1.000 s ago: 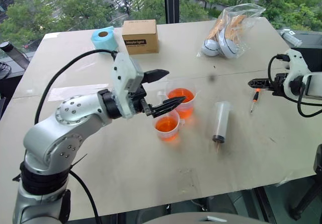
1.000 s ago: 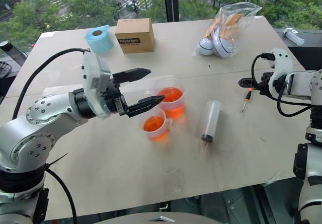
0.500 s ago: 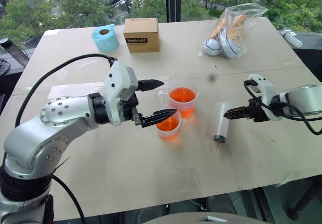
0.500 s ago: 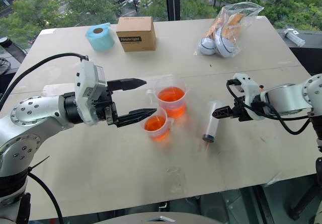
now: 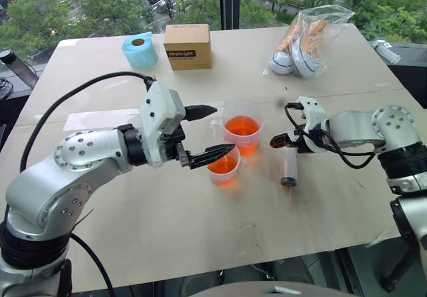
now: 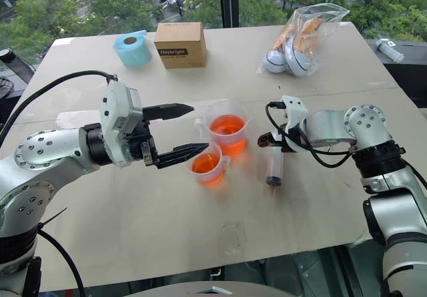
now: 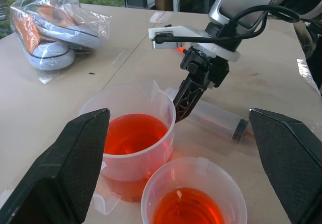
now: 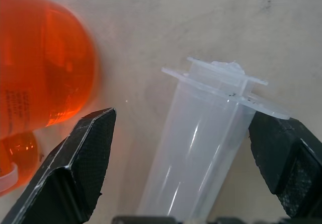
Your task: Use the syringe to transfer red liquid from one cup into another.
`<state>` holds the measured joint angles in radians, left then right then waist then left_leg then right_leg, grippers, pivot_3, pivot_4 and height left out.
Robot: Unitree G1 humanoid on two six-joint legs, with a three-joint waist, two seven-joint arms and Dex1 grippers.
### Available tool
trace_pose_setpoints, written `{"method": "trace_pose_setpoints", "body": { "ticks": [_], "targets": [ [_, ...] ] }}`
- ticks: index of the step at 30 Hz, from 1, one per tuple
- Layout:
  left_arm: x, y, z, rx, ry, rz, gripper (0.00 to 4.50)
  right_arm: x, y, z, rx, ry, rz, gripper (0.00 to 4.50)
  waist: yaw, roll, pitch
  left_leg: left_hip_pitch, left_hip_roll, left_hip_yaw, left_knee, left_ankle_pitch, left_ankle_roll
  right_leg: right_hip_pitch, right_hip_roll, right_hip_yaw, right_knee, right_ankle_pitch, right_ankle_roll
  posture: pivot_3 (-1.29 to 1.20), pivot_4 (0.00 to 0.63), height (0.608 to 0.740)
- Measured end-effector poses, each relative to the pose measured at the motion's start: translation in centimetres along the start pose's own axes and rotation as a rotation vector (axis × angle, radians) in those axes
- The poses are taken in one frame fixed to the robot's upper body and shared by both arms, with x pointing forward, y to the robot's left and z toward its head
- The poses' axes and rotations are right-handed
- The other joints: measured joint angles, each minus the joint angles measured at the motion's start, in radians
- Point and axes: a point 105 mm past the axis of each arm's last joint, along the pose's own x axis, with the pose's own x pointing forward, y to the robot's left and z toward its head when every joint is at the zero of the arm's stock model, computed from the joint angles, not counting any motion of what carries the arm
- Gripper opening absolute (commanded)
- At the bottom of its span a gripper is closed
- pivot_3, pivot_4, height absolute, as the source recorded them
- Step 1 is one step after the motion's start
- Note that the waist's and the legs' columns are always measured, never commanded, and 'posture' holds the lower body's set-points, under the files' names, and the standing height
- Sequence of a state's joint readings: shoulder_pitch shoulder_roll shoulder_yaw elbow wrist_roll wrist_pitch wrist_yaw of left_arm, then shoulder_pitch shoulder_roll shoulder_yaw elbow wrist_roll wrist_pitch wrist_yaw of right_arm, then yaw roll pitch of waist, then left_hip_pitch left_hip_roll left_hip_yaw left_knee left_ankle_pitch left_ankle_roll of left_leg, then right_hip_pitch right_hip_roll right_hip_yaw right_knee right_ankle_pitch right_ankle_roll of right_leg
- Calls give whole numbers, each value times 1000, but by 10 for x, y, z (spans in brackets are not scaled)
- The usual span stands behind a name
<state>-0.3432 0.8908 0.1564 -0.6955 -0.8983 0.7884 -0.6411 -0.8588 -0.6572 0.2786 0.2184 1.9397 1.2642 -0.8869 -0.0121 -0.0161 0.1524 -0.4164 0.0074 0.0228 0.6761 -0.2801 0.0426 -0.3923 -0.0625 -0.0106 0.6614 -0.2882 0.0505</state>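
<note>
Clear plastic, the syringe [image 5: 289, 165] lies flat on the table [image 5: 200, 230], flange end pointing to 12 o'clock, dark plunger seal and tip toward 6. The larger cup [image 5: 241, 131] of red liquid [image 5: 241, 125] sits just at its 9 o'clock, the smaller cup [image 5: 223, 167] further toward 8. Right gripper [image 8: 191, 153] spread wide, fingers straddling the barrel near the flange, not yet touching. Judgement: lower square over the barrel just below the flange, close gently so the round tube does not roll or squirt sideways, and keep the fingers off the near cup. Left gripper [image 5: 208, 133] hangs wide open and empty beside the cups, at their 9 o'clock, well placed to steady one.
</note>
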Motion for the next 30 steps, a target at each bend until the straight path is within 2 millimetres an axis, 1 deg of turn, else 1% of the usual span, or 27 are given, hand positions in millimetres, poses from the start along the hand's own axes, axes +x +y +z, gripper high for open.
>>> {"method": "trace_pose_setpoints", "body": {
  "ticks": [1, 2, 3, 4, 6, 8, 12, 15, 17, 18, 22, 23, 25, 28, 30],
  "targets": [
    [0, 0, 0, 2, 0, 1, 4500, 0, 0, 0, -3, 1, -4, 4349, 0, 0, 0, 0, 0, 0, 0, 0, 0, 0, 0, 0, 0, 0, 0, 0, 150, 740],
    [0, -1, 1, 0, -2, 2, 4500, 0, -1, -1, -11, 4, -10, 3812, 0, 0, 0, 0, 0, 0, 0, 0, 0, 0, 0, 0, 0, 0, 0, 0, 150, 740],
    [1, -2, 1, -1, -3, 1, 4500, 0, -2, -1, -15, 7, -17, 3564, 0, 0, 0, 0, 0, 0, 0, 0, 0, 0, 0, 0, 0, 0, 0, 0, 150, 740],
    [1, -3, 0, -2, -2, 0, 4500, 0, -3, -2, -19, 9, -27, 3145, -1, 0, 0, 0, 0, 0, 0, 0, 0, 0, 0, 0, 0, 0, 0, 0, 150, 740],
    [1, -5, 0, -4, -2, -1, 4500, 1, -5, -2, -21, 12, -38, 2110, -1, 0, 0, 0, 0, 0, 0, 0, 0, 0, 0, 0, 0, 0, 0, 0, 150, 740],
    [2, -8, -1, -14, -2, -9, 4500, 0, -6, -2, -22, 10, -43, 1590, -1, 0, 0, 0, 0, 0, 0, 0, 0, 0, 0, 0, 0, 0, 0, 0, 150, 740],
    [1, -12, -3, -26, 16, -33, 4500, -3, -11, -2, -22, 12, -56, 1577, 0, 0, 0, 0, 0, 0, 0, 0, 0, 0, 0, 0, 0, 0, 0, 0, 150, 740],
    [-1, -14, -5, -18, 46, -56, 4500, -9, -16, 4, -24, -13, -63, 1577, 0, 0, 0, 0, 0, 1, 0, 0, 0, 0, 0, 0, 0, 0, 0, 0, 150, 740],
    [-1, -15, -5, -18, 46, -64, 4500, -18, -16, 17, -32, -57, -56, 1577, -1, 0, 0, 0, 0, 1, 0, 0, 0, 0, 0, 0, 0, 0, 0, 0, 150, 740],
    [-1, -14, -4, -15, 45, -65, 4500, -29, -16, 30, -33, -110, -45, 1577, -1, 0, 0, 0, 0, 1, 0, 0, 0, 0, 1, 0, 0, 0, 0, 0, 150, 740],
    [0, -12, 2, 1, 28, -67, 4500, -66, -19, 67, -62, -284, -46, 1577, 1, 0, 0, 0, 0, 0, 0, 0, 0, 0, 1, 0, 0, 0, 0, 0, 150, 740],
    [1, -12, 3, -1, 18, -70, 4500, -76, -17, 77, -107, -343, -35, 1577, 2, 0, 0, 0, 0, 1, 0, 0, 0, 0, 1, 0, 0, 0, 0, 0, 150, 740],
    [4, -9, 8, -1, -7, -77, 4500, -88, -8, 89, -184, -443, 4, 1577, 3, 1, 0, 0, 0, 0, 0, 0, 0, 0, 1, 0, -1, 0, 0, 0, 150, 740],
    [8, 5, 30, 13, -99, -58, 4500, -117, 26, 111, -330, -678, 161, 1577, 3, 0, 0, 0, 0, 0, 0, 0, 0, -1, 2, 1, 0, 0, 0, 0, 150, 740],
    [8, 16, 42, 24, -140, -30, 4500, -132, 47, 120, -411, -820, 249, 1577, 0, 0, 0, 0, 0, 0, 0, 0, 0, -1, 1, 1, 0, 0, 0, 0, 150, 740]
  ]
}}
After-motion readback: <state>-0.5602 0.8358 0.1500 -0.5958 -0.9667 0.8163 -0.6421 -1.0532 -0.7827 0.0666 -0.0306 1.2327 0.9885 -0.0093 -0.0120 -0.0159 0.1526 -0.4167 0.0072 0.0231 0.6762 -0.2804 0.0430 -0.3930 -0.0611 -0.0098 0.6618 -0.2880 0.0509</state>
